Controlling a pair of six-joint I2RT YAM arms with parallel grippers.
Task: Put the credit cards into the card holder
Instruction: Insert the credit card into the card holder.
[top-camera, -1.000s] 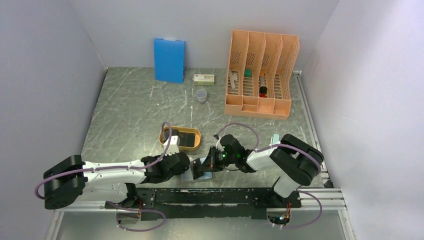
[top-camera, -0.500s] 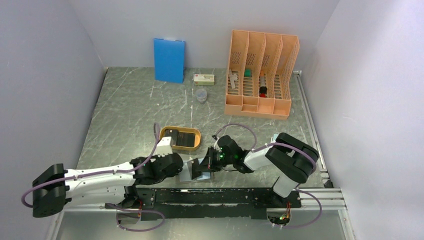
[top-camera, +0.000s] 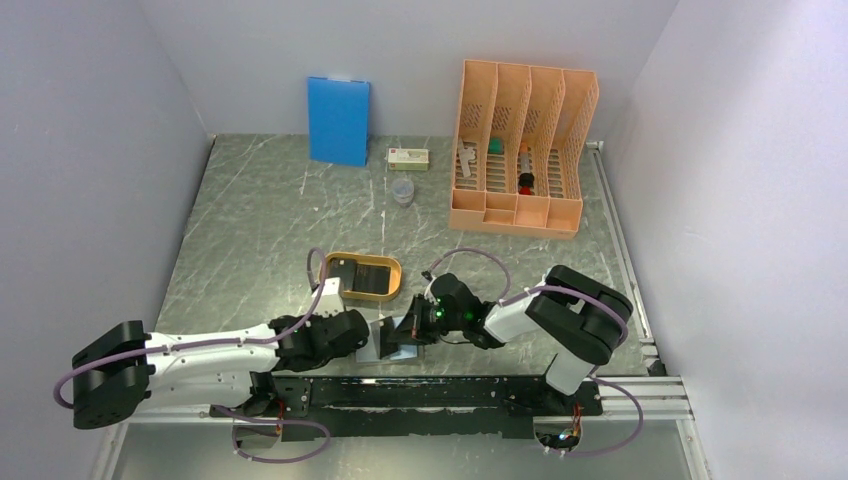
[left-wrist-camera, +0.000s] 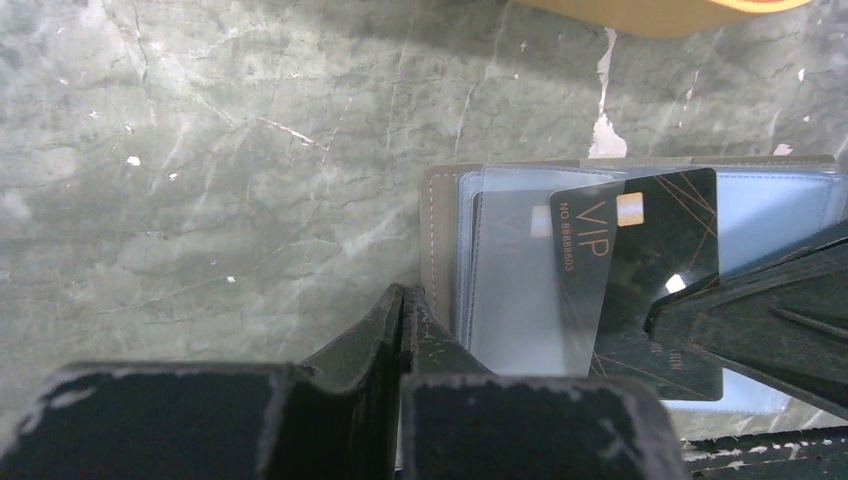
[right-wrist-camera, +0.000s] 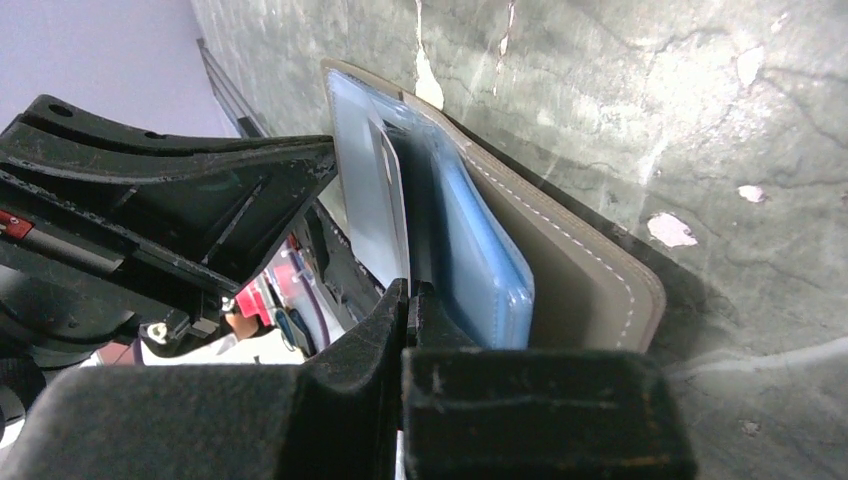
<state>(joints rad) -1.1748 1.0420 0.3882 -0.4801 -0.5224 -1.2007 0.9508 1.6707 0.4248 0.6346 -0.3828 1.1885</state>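
1. holder (left-wrist-camera: 437, 240): open, at the table's near edge.
2. left gripper (left-wrist-camera: 401, 303): fingers together at its left border, likely steadying it for you.
3. right gripper (right-wrist-camera: 408, 300): clamped on card (left-wrist-camera: 650, 260), angled over a pocket so you can slide it in.
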